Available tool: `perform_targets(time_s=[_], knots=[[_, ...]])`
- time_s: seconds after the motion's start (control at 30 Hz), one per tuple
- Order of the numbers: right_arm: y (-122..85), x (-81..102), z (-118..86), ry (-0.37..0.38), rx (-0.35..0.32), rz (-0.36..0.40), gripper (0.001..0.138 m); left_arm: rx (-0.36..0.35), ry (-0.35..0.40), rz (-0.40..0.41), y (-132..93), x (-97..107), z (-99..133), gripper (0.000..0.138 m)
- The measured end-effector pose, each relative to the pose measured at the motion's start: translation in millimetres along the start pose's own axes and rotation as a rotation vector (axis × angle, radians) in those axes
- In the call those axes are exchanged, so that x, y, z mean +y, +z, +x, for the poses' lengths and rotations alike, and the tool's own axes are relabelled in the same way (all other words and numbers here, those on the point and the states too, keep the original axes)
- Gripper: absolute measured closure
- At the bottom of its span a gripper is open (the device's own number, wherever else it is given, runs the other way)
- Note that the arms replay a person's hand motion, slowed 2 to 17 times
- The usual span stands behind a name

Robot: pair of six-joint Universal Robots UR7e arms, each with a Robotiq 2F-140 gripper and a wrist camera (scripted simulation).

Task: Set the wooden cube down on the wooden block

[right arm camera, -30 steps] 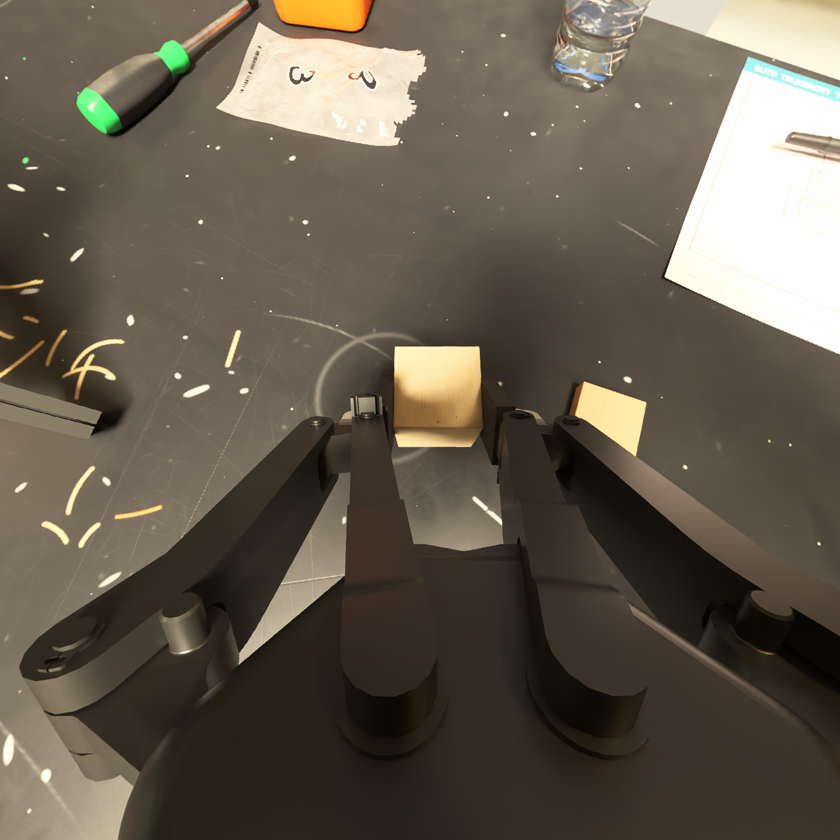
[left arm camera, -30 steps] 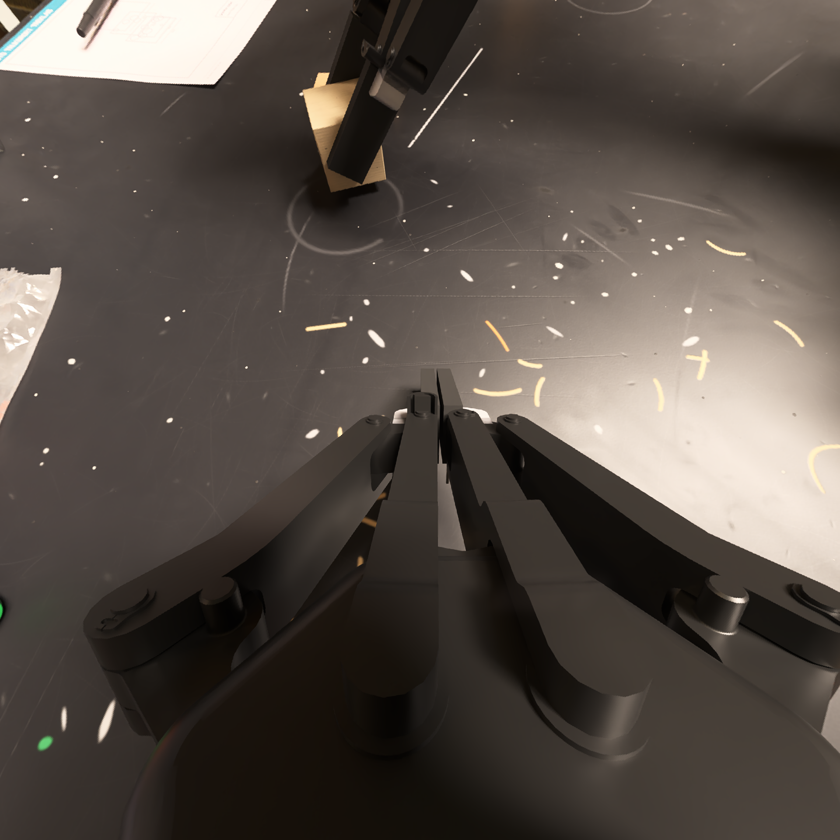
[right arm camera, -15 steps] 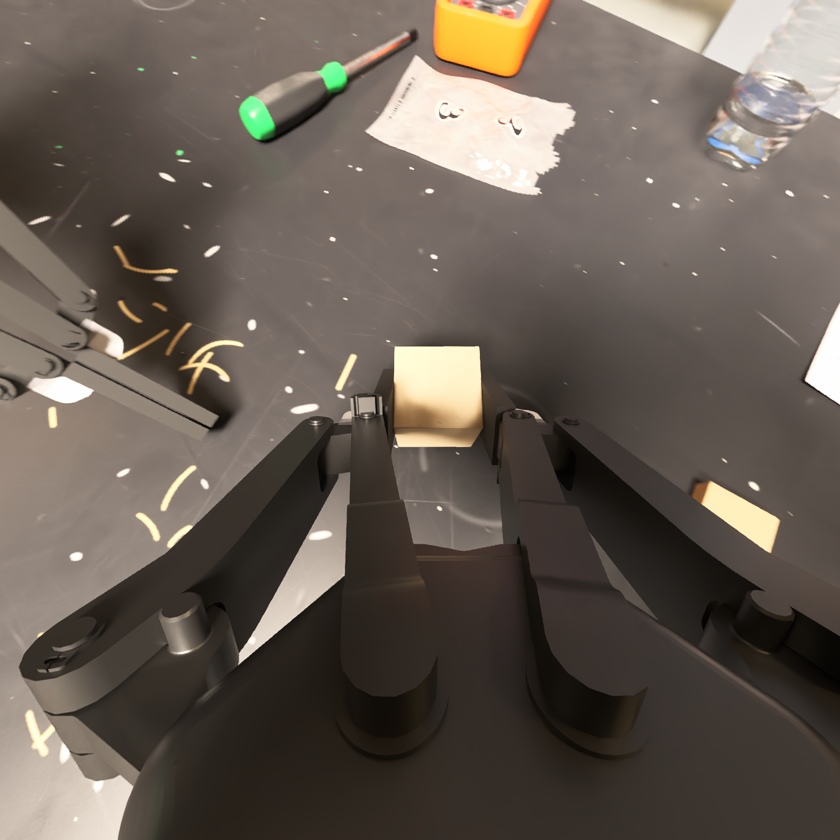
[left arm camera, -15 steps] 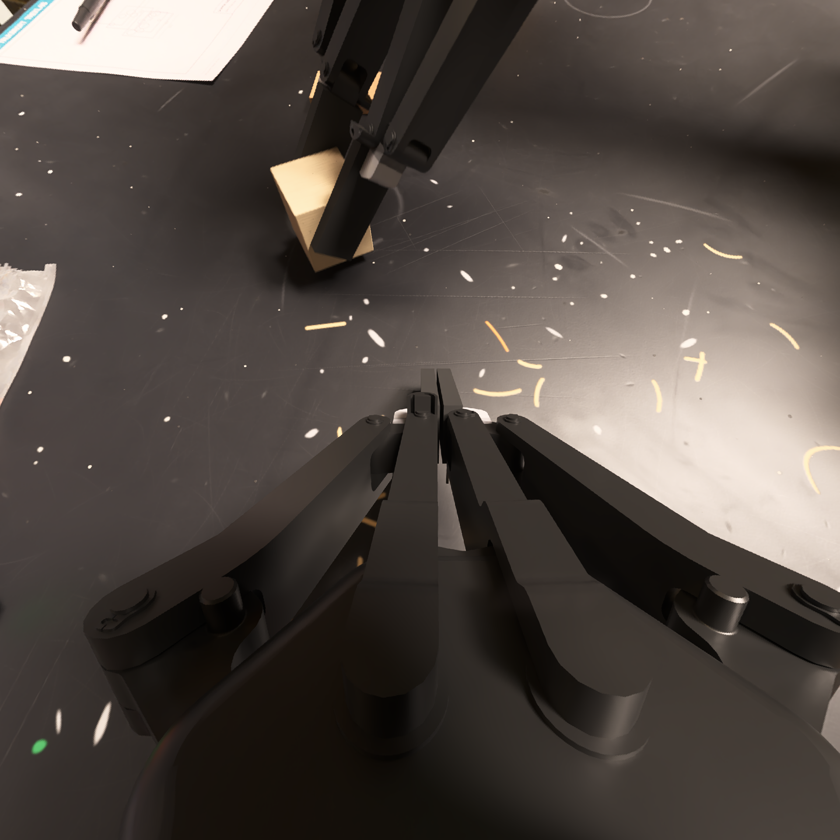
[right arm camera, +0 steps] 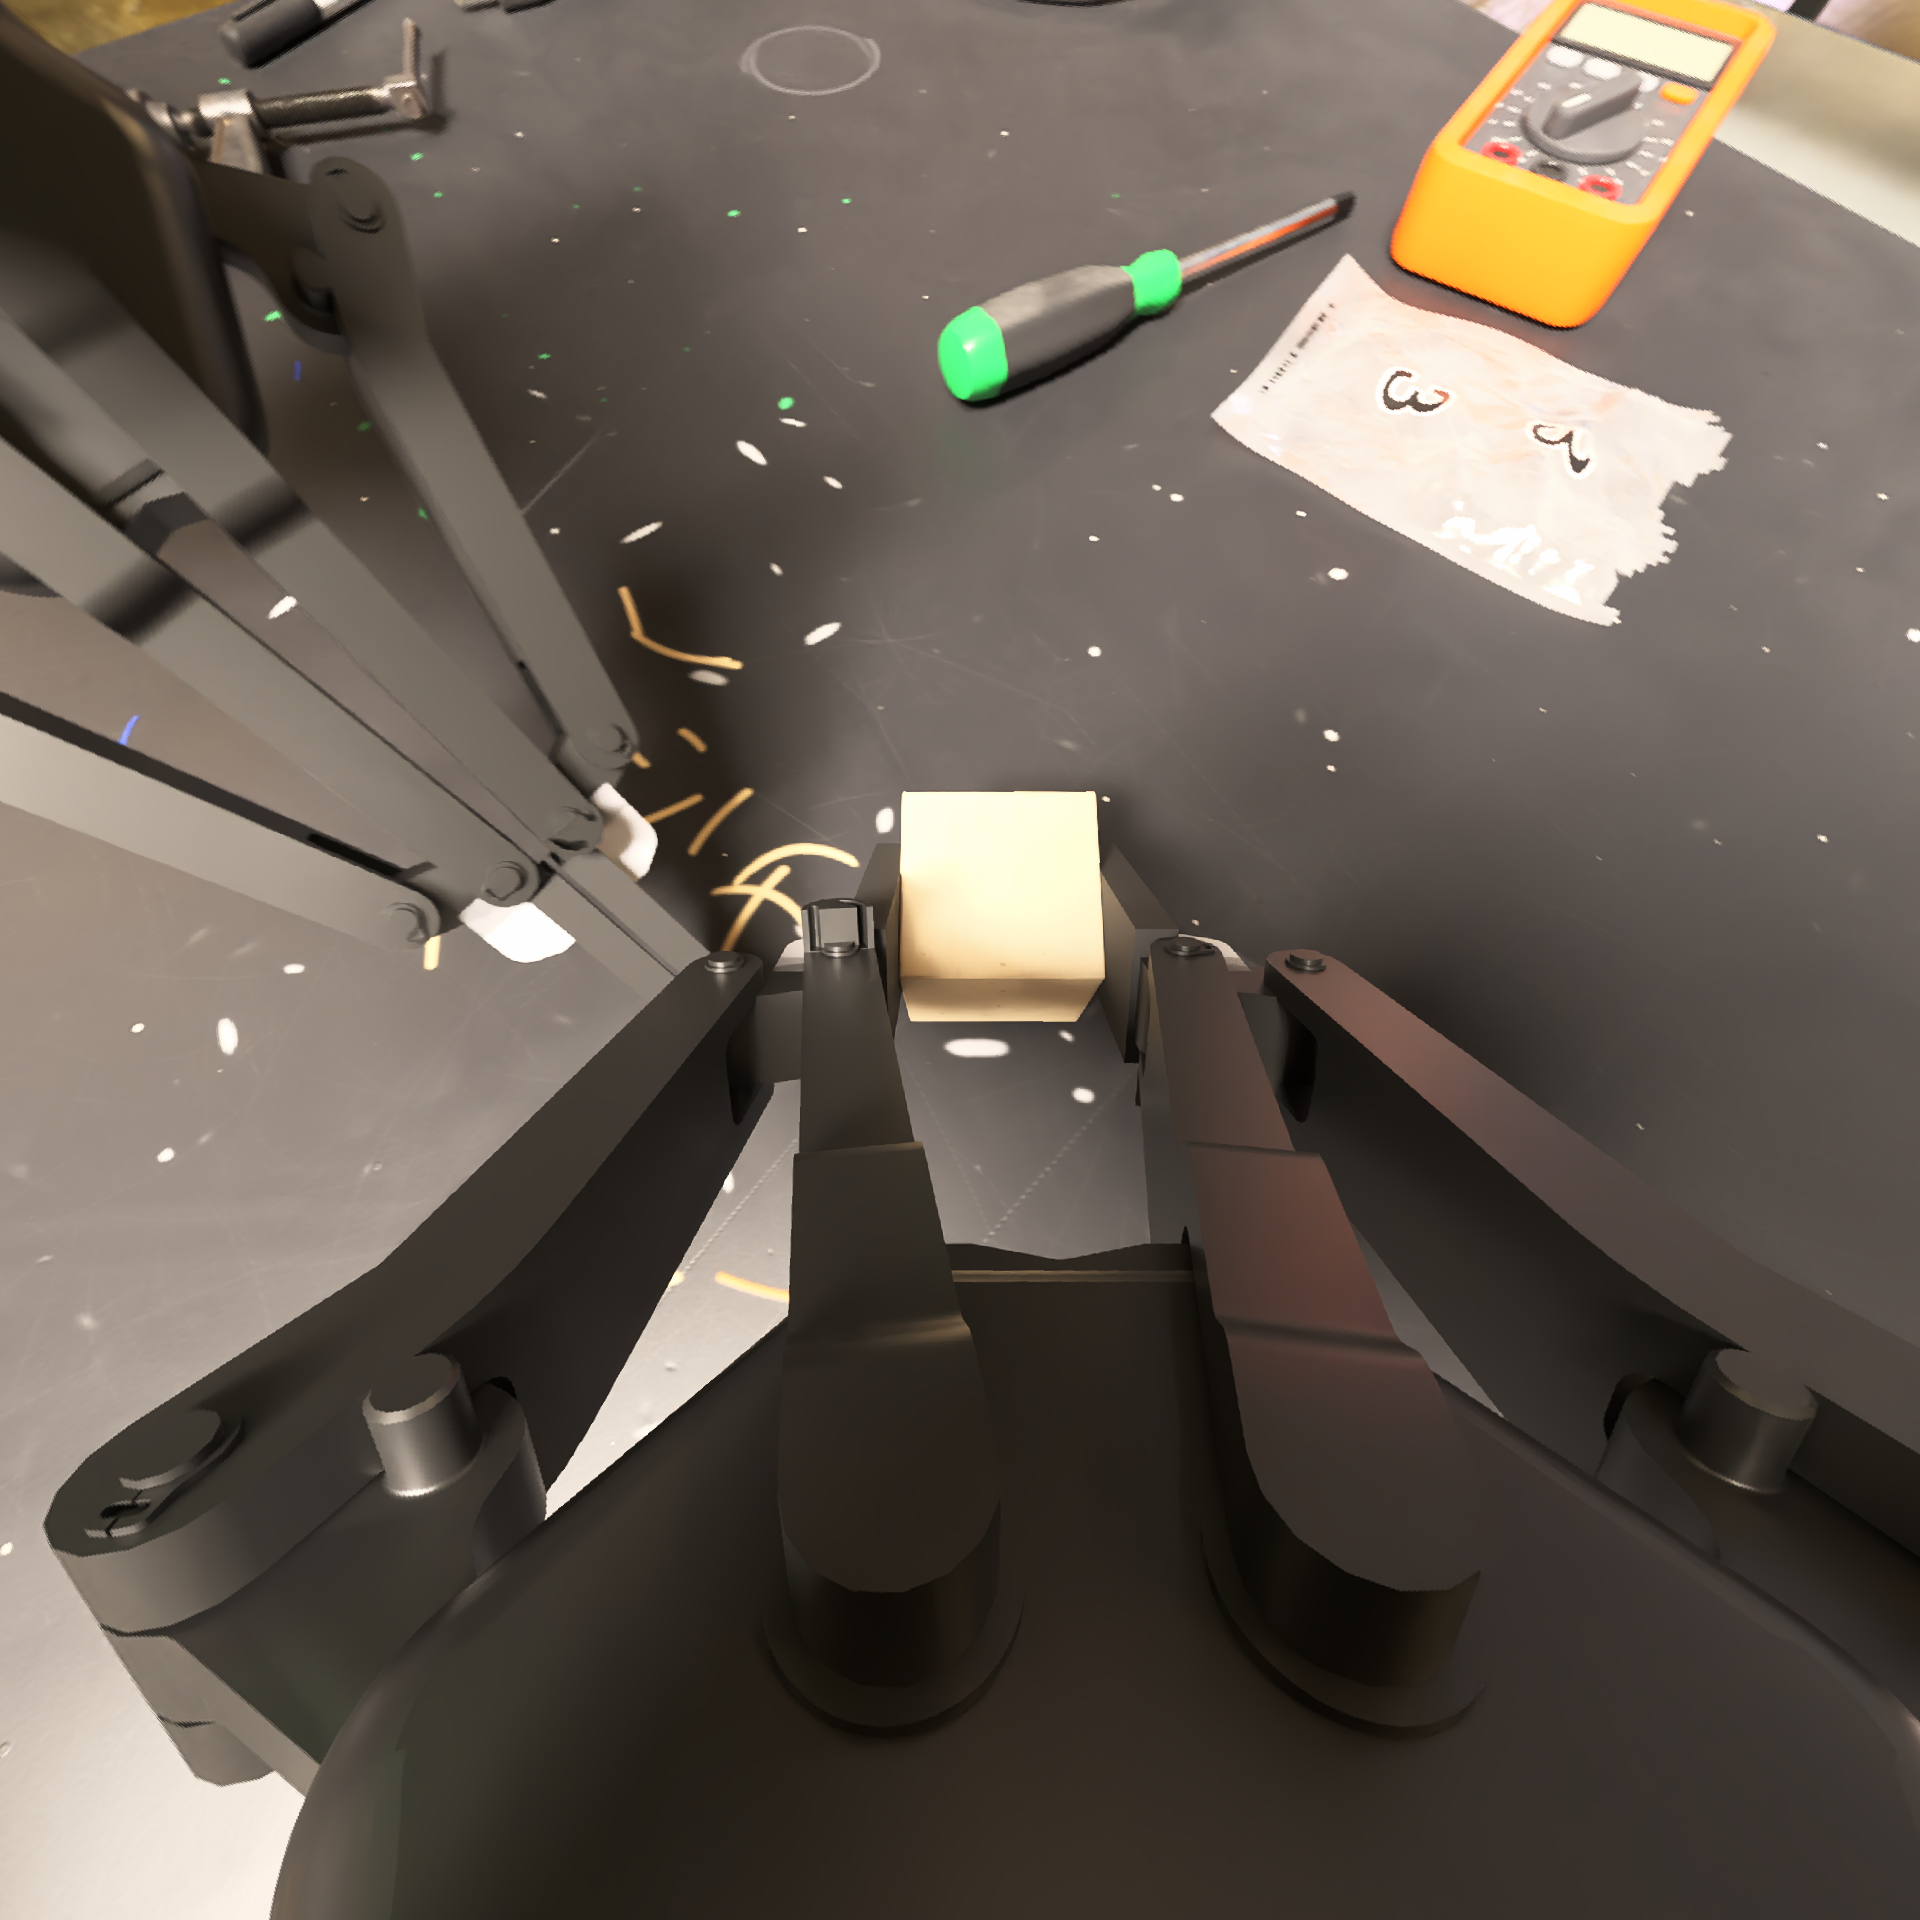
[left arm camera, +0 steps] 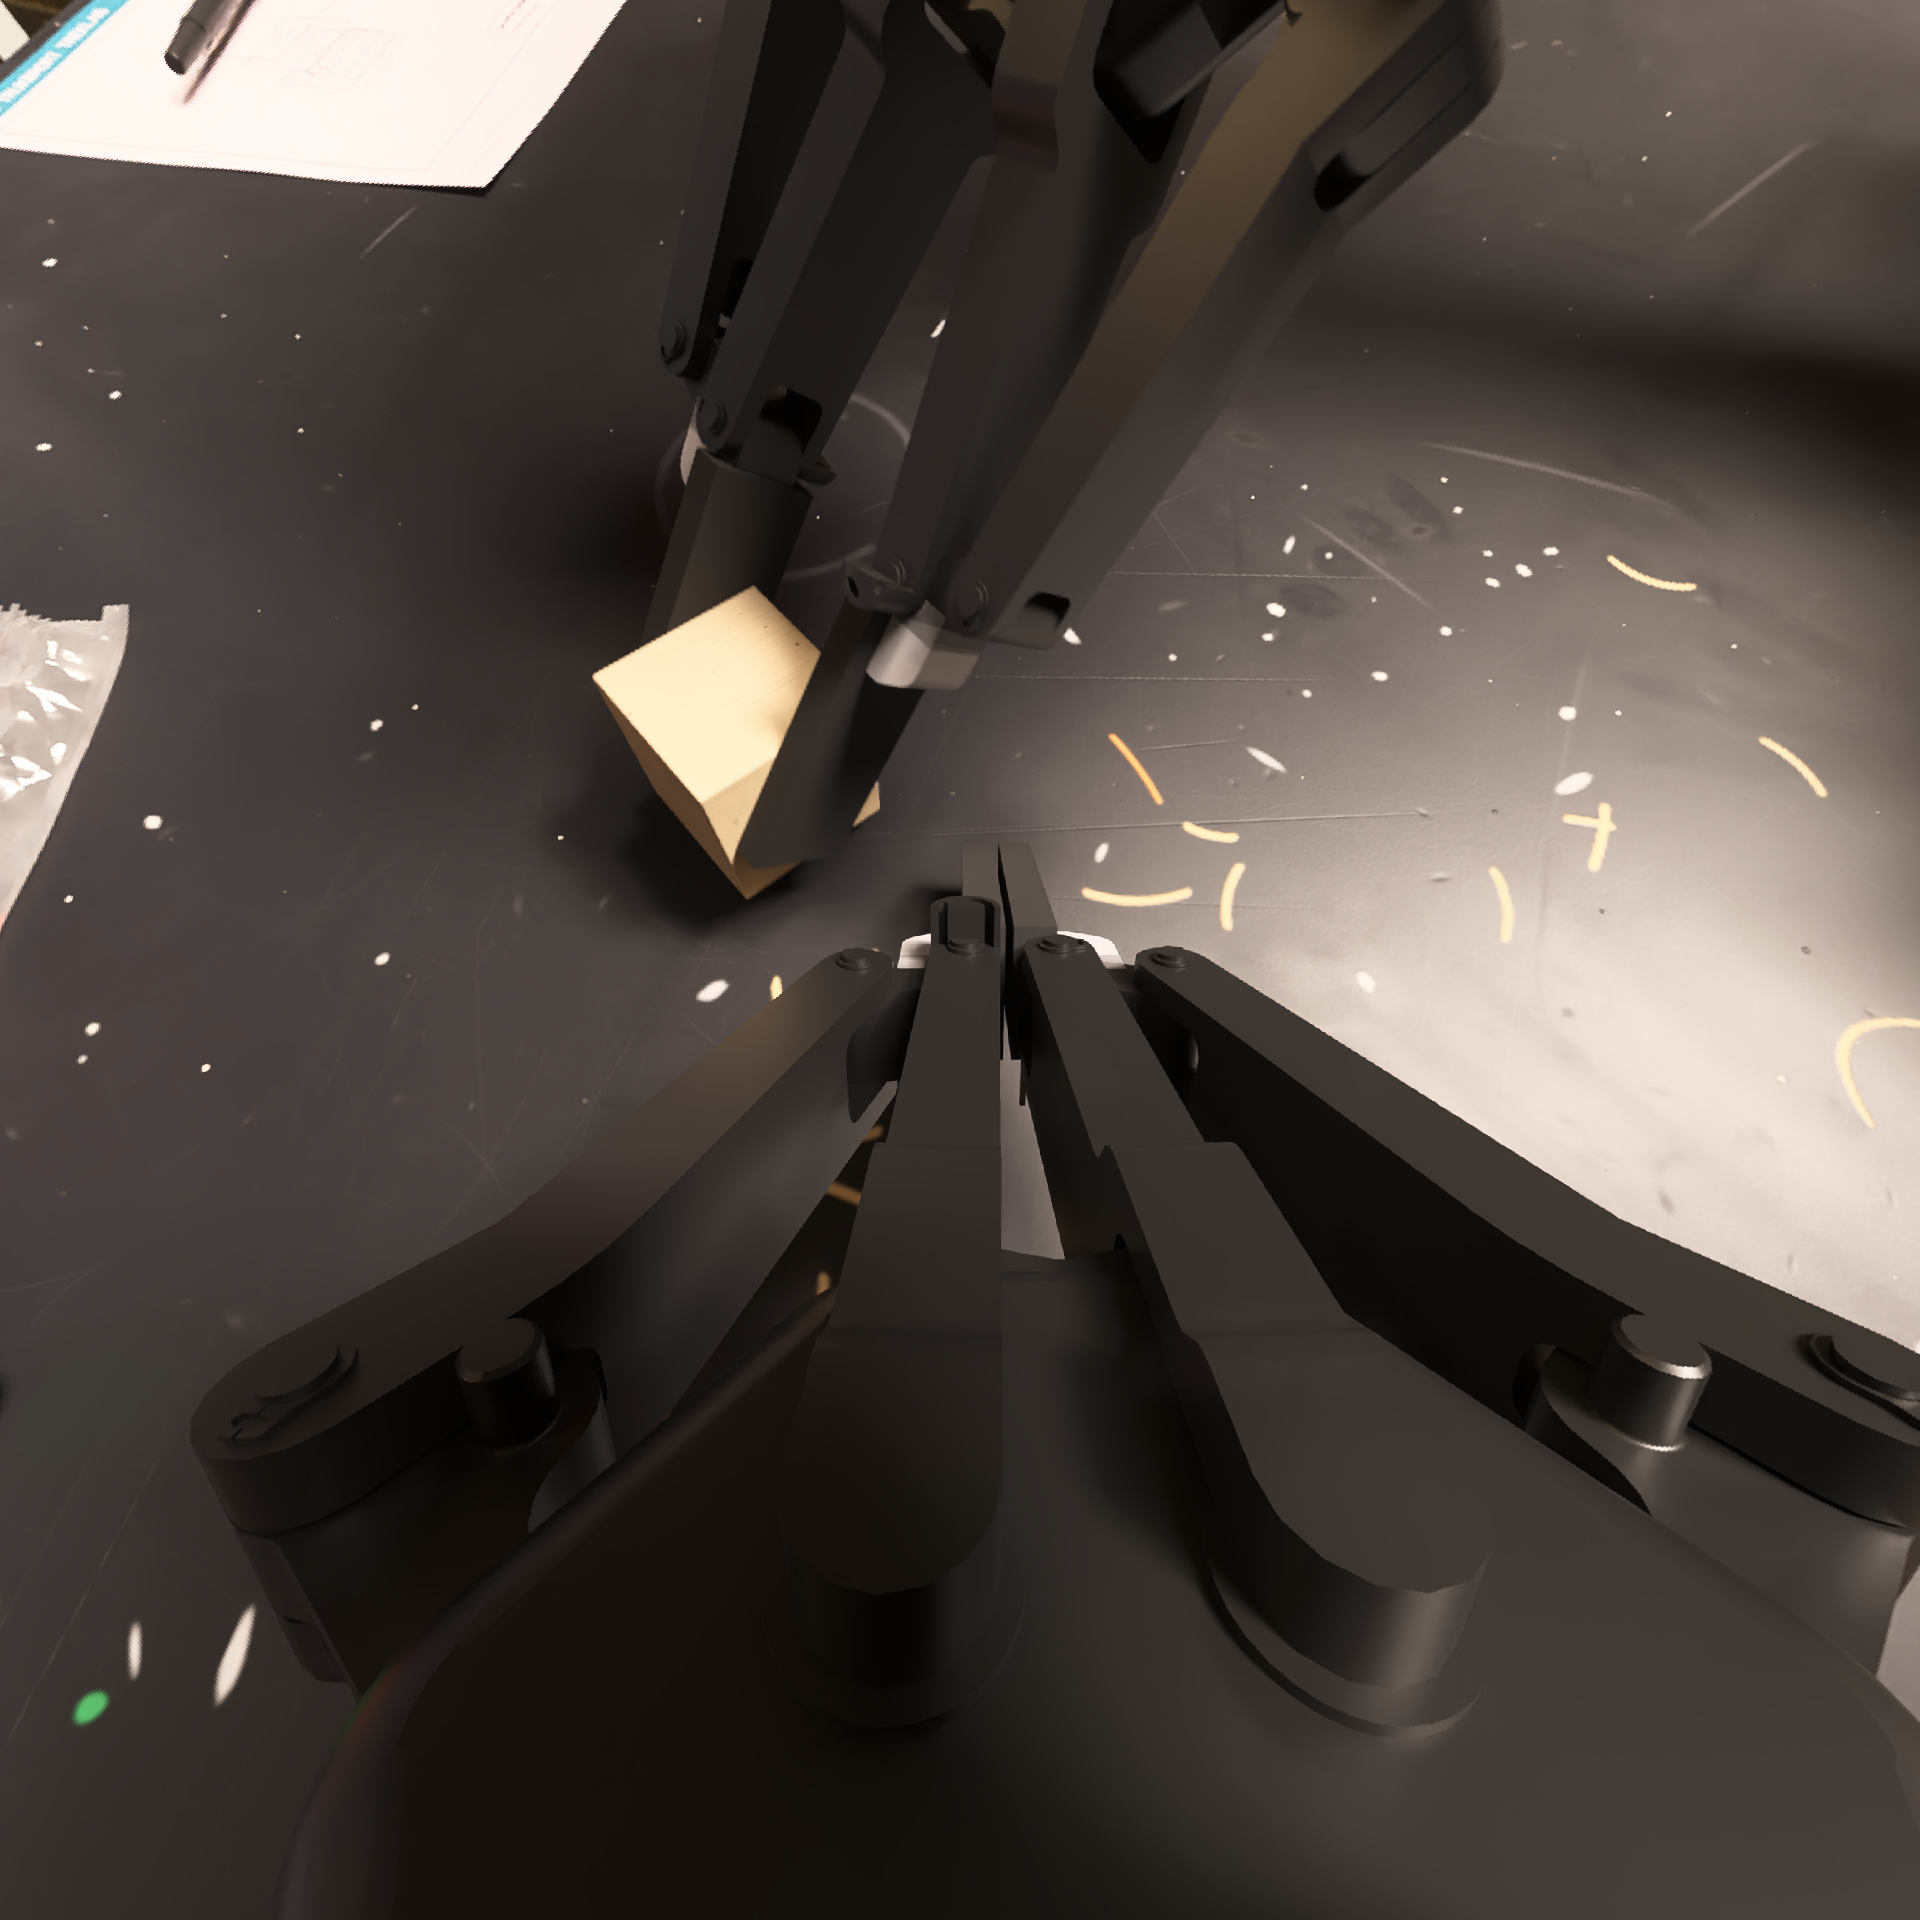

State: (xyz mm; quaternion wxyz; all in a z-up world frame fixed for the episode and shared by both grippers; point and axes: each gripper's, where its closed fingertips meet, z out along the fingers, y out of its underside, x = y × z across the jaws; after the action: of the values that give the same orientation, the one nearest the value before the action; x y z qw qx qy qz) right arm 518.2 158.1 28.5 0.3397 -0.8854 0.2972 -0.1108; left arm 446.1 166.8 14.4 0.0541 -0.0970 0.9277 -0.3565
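Note:
My right gripper (right arm camera: 997, 883) is shut on the pale wooden cube (right arm camera: 997, 894) and holds it above the dark table. In the left wrist view the same cube (left arm camera: 717, 717) hangs tilted between the right gripper's fingers (left arm camera: 821, 769), close in front of my left gripper (left arm camera: 994, 868). My left gripper is shut and empty, low over the table; it also shows at the left of the right wrist view (right arm camera: 582, 883). The wooden block is not in either view now.
A green-handled screwdriver (right arm camera: 1081, 317), an orange multimeter (right arm camera: 1579, 145) and a clear plastic bag (right arm camera: 1475, 447) lie beyond the cube. A white paper sheet (left arm camera: 312, 94) with a pen lies far left. The same bag's edge (left arm camera: 52, 707) shows at the left.
My right gripper has lifted the cube off the table and carried it toward my left gripper, away from the wooden block, which has dropped out of view. The left gripper has not moved.

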Motion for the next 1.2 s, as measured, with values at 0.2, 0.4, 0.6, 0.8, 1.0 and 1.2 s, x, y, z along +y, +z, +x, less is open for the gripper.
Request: perform_targets(time_s=[0.2, 0.4, 0.6, 0.8, 1.0, 1.2], knots=[[4.0, -4.1, -19.7, -0.049, -0.032, -0.007, 0.095, -0.001, 0.004, 0.0, -0.4, 0.4, 0.0, 0.137], [2.0, -0.9, -23.9, -0.07, -0.03, -0.02, 0.095, 0.011, 0.011, 0.0, -0.9, 0.9, 1.9, 0.137], [-5.8, 6.3, -20.1, -0.066, -0.044, -0.028, 0.095, 0.01, 0.01, 0.003, -1.1, 1.1, 2.3, 0.137], [-16.1, 18.9, -0.5, -0.026, -0.013, -0.039, 0.095, 0.005, 0.01, 0.001, -1.1, 1.1, 2.2, 0.137], [-30.8, 35.8, 28.9, 0.044, 0.068, -0.053, 0.095, 0.005, 0.011, 0.001, -1.1, 1.0, 2.3, 0.137], [-47.7, 54.3, 56.3, 0.13, 0.143, -0.059, 0.095, 0.001, 0.015, 0.001, -1.1, 1.0, 2.3, 0.137]])
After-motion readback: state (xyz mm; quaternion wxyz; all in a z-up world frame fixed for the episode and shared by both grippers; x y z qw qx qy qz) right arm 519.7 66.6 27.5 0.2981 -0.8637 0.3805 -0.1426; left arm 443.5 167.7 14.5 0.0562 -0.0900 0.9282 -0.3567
